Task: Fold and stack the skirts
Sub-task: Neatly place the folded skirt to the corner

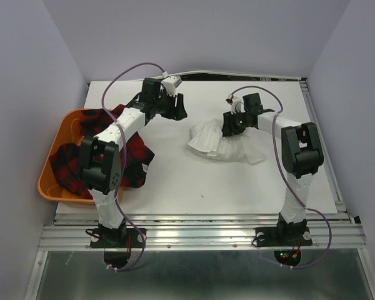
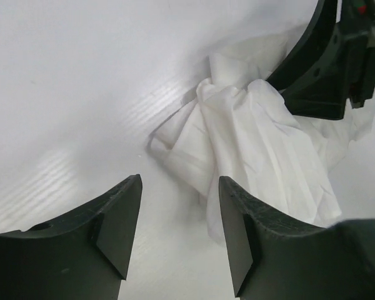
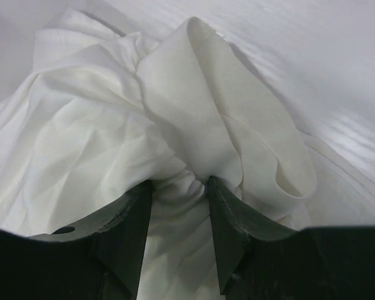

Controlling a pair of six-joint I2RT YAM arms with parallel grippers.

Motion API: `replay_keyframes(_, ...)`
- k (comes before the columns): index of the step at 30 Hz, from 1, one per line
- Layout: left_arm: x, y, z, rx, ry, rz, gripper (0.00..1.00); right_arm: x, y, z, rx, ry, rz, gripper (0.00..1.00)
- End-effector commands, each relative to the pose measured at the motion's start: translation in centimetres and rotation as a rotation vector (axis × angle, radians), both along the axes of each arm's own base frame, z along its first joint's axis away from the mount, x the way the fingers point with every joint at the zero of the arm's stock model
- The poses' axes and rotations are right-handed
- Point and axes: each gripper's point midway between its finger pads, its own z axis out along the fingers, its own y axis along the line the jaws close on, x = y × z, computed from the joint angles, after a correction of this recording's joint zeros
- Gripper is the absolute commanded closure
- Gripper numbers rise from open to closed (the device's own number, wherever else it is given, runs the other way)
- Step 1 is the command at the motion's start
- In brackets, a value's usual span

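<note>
Our right gripper [image 3: 180, 181] pinches a fold; our left gripper [image 2: 178, 182] hangs spread. We see white worktop [image 1: 237, 184] open along its near edge, an orange plastic basket [image 1: 57, 136] at its left edge with red-and-black plaid skirts [image 1: 137, 156] spilling over the rim, and the pinched thin white pleated skirt [image 1: 232, 149] crumpled mid-worktop.

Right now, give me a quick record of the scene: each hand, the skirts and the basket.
left hand: open, empty, over the table beside the white skirt
right hand: shut on a bunched fold of the white skirt
white skirt: crumpled on the table, unfolded
plaid skirts: heaped in the orange basket, spilling over its rim onto the table
stack: none yet
</note>
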Motion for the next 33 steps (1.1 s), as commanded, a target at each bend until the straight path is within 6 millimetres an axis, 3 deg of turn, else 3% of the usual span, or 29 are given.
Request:
replay_keyframes(1, 2.3, 2.3, 9.2, 0.062, -0.303, 0.083, 0.33, 3.4, -6.7, 1.9, -0.27, -0.133, -0.046, 0.52)
replay_keyframes(3, 2.1, 2.9, 9.7, 0.09, -0.314, 0.088, 0.33, 3.8, -7.8, 2.0, -0.27, -0.121, -0.027, 0.51)
replay_keyframes(6, 1.9, 3.4, 10.7, 0.108, -0.334, 0.097, 0.26, 6.4, -9.6, 4.6, -0.289, -0.181, -0.031, 0.48)
replay_keyframes(8, 1.7, 3.6, 11.1, 0.112, -0.342, 0.105, 0.26, 7.7, -9.7, 7.1, -0.292, -0.217, -0.048, 0.41)
replay_keyframes(10, 1.8, 3.9, 11.3, 0.117, -0.347, 0.121, 0.26, 7.9, -9.1, 9.0, -0.24, -0.198, -0.1, 0.35)
replay_keyframes(13, 1.9, 4.1, 11.6, 0.115, -0.352, 0.144, 0.25, 8.3, -8.3, 13.4, -0.125, -0.185, -0.24, 0.26)
replay_keyframes(17, 2.0, 4.4, 11.4, 0.113, -0.345, 0.17, 0.25, 7.4, -7.8, 14.7, -0.03, -0.071, -0.482, 0.25)
replay_keyframes(19, 2.0, 4.5, 11.1, 0.115, -0.339, 0.177, 0.25, 6.4, -8.0, 13.9, -0.063, -0.019, -0.593, 0.26)
replay_keyframes(24, 2.3, 4.8, 9.9, 0.128, -0.304, 0.194, 0.26, 3.0, -4.4, 10.5, -0.094, 0.115, -0.61, 0.28)
replay_keyframes(26, 2.5, 4.9, 9.8, 0.128, -0.295, 0.207, 0.26, 1.9, -3.7, 7.5, -0.15, 0.154, -0.618, 0.28)
replay_keyframes(28, 2.6, 5.0, 9.9, 0.126, -0.292, 0.21, 0.26, 1.9, -4.7, 5.3, -0.207, 0.169, -0.654, 0.29)
replay_keyframes(30, 2.6, 5.1, 10.1, 0.129, -0.295, 0.205, 0.26, 2.0, -6.8, 1.9, -0.331, 0.178, -0.712, 0.29)
replay_keyframes(33, 2.4, 5.4, 10.0, 0.14, -0.297, 0.201, 0.25, 1.7, -8.3, -1.4, -0.458, 0.181, -0.66, 0.3)
